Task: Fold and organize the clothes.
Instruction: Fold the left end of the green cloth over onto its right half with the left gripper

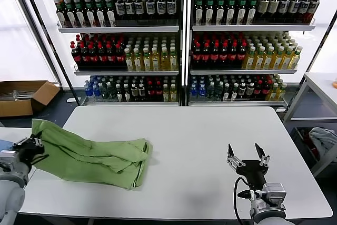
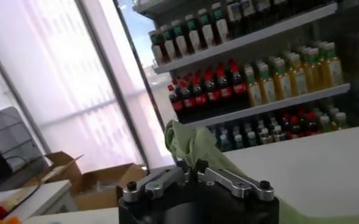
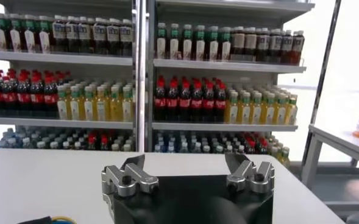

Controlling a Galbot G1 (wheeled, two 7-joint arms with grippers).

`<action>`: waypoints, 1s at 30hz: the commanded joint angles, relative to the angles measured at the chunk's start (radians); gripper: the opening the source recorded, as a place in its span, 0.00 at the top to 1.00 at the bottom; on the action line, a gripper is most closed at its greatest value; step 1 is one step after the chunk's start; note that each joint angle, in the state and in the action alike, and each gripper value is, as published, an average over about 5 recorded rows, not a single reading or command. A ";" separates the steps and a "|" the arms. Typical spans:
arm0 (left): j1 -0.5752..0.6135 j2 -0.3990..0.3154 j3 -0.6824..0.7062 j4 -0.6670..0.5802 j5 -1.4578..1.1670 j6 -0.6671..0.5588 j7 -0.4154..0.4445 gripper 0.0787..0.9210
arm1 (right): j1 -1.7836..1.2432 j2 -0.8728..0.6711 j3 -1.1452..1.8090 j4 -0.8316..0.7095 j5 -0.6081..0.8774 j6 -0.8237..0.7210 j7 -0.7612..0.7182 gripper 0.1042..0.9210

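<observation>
A green shirt [image 1: 89, 154] lies on the left part of the white table [image 1: 210, 140], stretched out in a long band with a few soft folds. One end of it is lifted up off the table at the left edge, and the rest lies flat and reaches toward the middle. The left gripper [image 1: 32, 145] is at that left edge, and its jaws are pinched tight on the lifted end of the shirt. In the left wrist view the green cloth [image 2: 188, 143] sticks up from between the closed fingers [image 2: 231, 179]. The right gripper [image 1: 248, 157] is over the right side of the table near the front edge, far from the shirt. Its jaws are spread wide and hold nothing. Behind the table are tall shelves [image 1: 181, 27] full of bottles [image 1: 221, 51], and a brown box [image 1: 23, 96] sits on the floor to the left
</observation>
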 commanded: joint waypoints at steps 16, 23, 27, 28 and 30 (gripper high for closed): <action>-0.136 -0.324 0.551 -0.040 0.186 0.081 -0.005 0.97 | -0.060 0.040 0.011 -0.022 -0.058 0.027 -0.004 0.12; -0.193 -0.317 0.534 0.007 0.163 0.083 -0.003 0.97 | -0.095 0.055 0.025 -0.022 -0.061 0.048 -0.007 0.12; -0.196 -0.323 0.544 0.018 0.174 0.083 0.007 0.97 | -0.103 0.058 0.023 -0.017 -0.066 0.050 -0.008 0.12; -0.192 -0.324 0.548 0.024 0.182 0.081 0.013 0.97 | -0.105 0.058 0.022 -0.014 -0.067 0.050 -0.009 0.12; -0.182 -0.328 0.555 0.042 0.205 0.073 0.028 0.97 | -0.107 0.058 0.023 -0.010 -0.067 0.049 -0.009 0.12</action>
